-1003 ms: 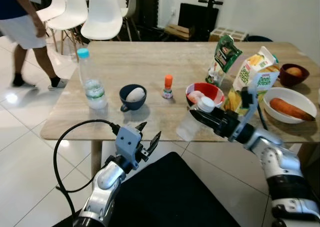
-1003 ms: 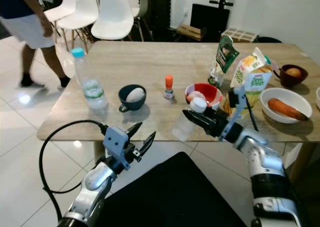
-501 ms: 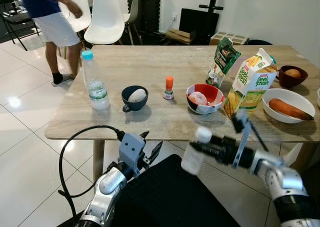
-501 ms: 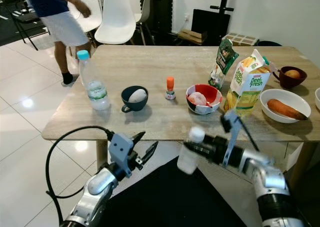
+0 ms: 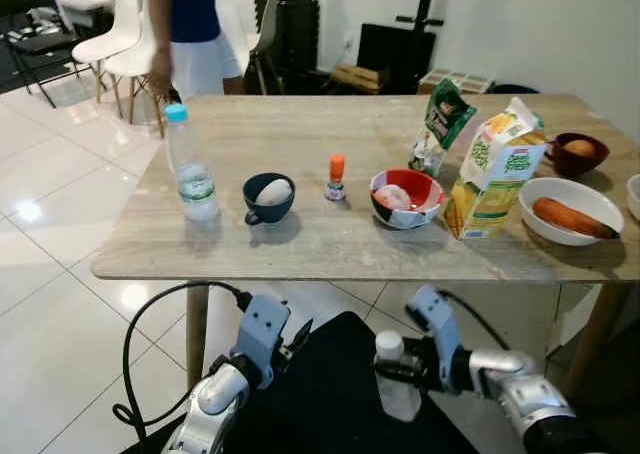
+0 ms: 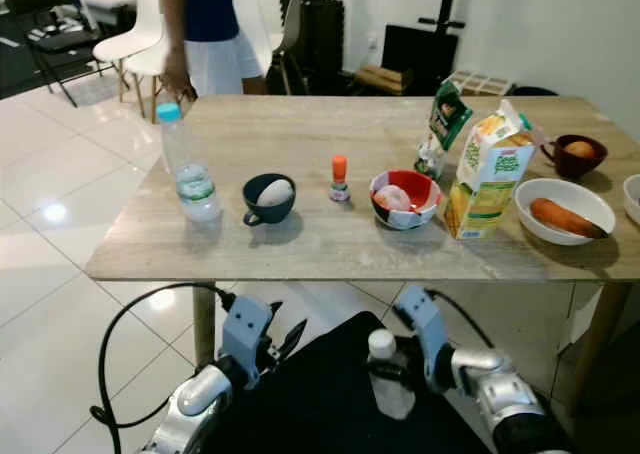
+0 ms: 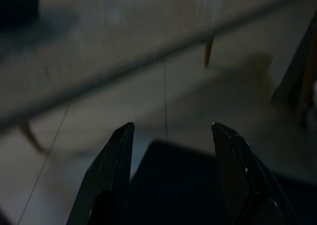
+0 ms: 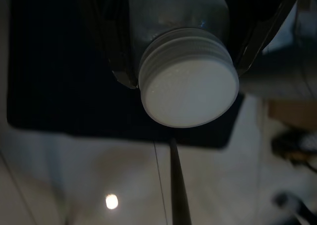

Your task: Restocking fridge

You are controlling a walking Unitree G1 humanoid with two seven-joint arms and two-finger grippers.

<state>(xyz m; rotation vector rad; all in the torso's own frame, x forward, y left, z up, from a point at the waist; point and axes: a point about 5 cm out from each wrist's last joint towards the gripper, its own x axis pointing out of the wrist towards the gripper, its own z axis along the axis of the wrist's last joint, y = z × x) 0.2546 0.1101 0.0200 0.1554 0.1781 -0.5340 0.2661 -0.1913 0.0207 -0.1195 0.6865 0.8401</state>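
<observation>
Holding a small clear bottle (image 5: 398, 389) with a white cap, my right end effector (image 5: 392, 372) sits low, below the near edge of the tabletop (image 5: 320, 239) and to the right, over the black surface (image 5: 330, 394) in front of me. Its fingers pinch the bottle just under the cap; the right wrist view confirms this, with the white cap (image 8: 189, 89) facing the camera and a black finger on either side of the neck. Bottle upright, its body pale against the black.

My left end effector (image 5: 292, 339) hangs low on the near left, also below the tabletop edge. The left wrist view is dim, but its fingers (image 7: 106, 178) stand spread with nothing between them.

On the tabletop, left to right:
- tall water bottle (image 5: 187, 164) with blue cap, upright, far left
- dark blue cup (image 5: 268, 197) with a white egg inside
- small bottle with orange cap (image 5: 336, 177)
- red bowl (image 5: 405, 197), contents pale, cannot tell what
- green pouch (image 5: 438, 132) standing behind the red bowl
- juice carton (image 5: 493, 170), tilted a little, just right of the red bowl
- white bowl (image 5: 570, 210) with a carrot in it
- dark red bowl (image 5: 576, 153) at the far right

A person (image 5: 195, 29) stands at the far left corner of the tabletop, beside white chairs (image 5: 120, 34).
</observation>
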